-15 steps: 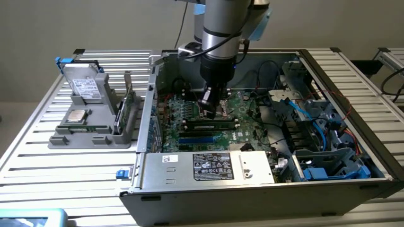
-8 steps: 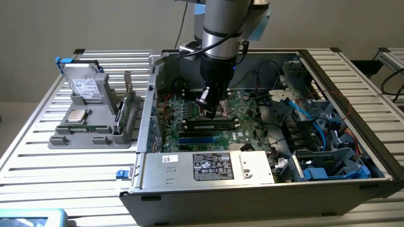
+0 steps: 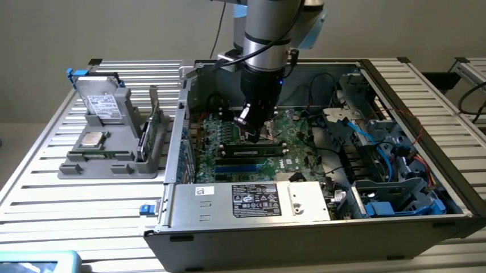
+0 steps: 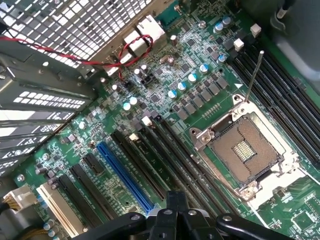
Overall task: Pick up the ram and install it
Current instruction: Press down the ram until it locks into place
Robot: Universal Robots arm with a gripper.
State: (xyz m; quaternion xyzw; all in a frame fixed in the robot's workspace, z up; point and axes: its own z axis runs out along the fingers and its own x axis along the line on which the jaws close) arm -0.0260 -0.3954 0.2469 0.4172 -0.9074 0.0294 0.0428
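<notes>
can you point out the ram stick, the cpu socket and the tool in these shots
ram [image 3: 252, 152]: exterior view, middle of the dark stick seated in its motherboard slot.
cpu socket [image 4: 245, 150]: wrist view, centre of the open socket's contact area.
tool [image 4: 176, 212]: wrist view, between its shut fingertips.

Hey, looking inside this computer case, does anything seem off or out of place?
Two things stand out. The CPU socket on the motherboard sits bare, its thin retention lever standing up. In the exterior view one memory slot is filled while the blue expansion slot beside it looks unfilled. Nothing looks spilled or broken.
</notes>
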